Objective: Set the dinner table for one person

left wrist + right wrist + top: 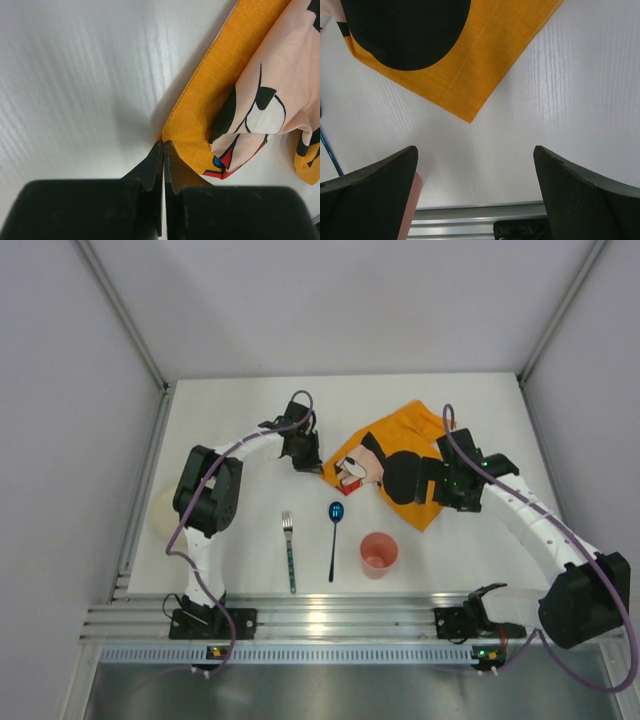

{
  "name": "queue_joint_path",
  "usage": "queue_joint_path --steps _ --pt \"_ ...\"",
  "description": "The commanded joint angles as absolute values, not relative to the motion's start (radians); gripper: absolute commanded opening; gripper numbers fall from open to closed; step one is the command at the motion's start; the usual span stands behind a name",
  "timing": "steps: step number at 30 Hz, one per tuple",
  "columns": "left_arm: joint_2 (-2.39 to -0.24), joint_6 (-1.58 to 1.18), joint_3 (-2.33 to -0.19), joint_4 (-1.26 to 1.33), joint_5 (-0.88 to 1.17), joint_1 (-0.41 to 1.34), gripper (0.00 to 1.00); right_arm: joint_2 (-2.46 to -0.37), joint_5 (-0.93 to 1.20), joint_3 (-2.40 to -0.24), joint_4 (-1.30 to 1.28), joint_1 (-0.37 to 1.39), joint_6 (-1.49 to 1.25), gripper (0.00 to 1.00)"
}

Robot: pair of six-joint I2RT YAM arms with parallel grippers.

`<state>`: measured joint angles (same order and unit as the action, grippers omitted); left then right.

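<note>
The left pincer (163,150) is pressed together on the near corner of the orange cloth (200,130), its two black fingers meeting at the hem with only a thin line between them. Beyond the tips and to their right, the cloth lies rumpled, a fold of pale pink and black cartoon print turned up over the orange. The white table (230,410) lies under both pincers and spreads bare to the left of the left one. The right pincer (475,150) hangs spread wide over the table, touching nothing; a pointed corner of the cloth lies ahead of it, between its fingers, with a big black round patch further ahead to the left. Seen from above, a fork (289,550), a blue spoon (334,540) and a pink cup (379,554) stand in a row nearer the arm bases than either pincer, and a ribbed metal rail (320,625) runs in front of them.
</note>
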<state>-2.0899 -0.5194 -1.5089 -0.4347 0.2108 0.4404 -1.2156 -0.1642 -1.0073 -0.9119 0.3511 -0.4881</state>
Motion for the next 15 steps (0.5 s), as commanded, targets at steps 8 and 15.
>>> queue_joint_path --steps 8,15 --pt "-1.996 -0.486 -1.423 -0.393 0.238 0.379 0.0 -1.298 -0.077 -0.931 -0.816 0.344 -0.561 1.0" --pt "-2.054 -0.517 -1.505 -0.391 0.268 0.379 0.0 -1.235 0.043 -0.778 -0.717 0.252 -0.609 1.0"
